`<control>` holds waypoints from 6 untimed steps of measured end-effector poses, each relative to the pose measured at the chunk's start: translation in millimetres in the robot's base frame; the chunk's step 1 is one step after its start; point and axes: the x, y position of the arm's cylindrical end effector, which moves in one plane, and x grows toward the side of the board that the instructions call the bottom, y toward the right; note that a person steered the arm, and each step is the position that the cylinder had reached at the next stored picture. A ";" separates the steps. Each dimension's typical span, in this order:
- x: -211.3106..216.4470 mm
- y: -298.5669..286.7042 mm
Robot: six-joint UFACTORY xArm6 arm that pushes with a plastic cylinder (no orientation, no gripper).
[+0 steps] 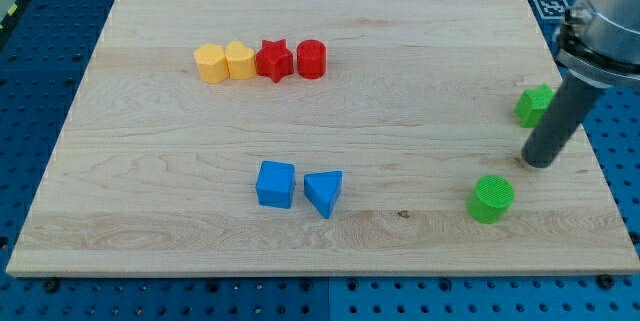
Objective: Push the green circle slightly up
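The green circle [491,198] lies on the wooden board [400,111] at the view's lower right. My tip [538,164] rests on the board just up and to the right of the green circle, a small gap apart from it. A second green block [534,105], its shape partly hidden by the rod, sits right above my tip near the board's right edge.
A row of blocks lies at the upper left: an orange hexagon [210,63], a yellow block [239,60], a red star [274,60] and a red cylinder [311,59]. A blue cube [275,183] and a blue triangle [323,192] sit at the lower middle.
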 end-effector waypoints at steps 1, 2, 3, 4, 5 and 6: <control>18.8 1.6; 47.1 -1.5; 63.6 -25.1; 74.4 -58.3; 66.5 -77.0; 46.7 -78.0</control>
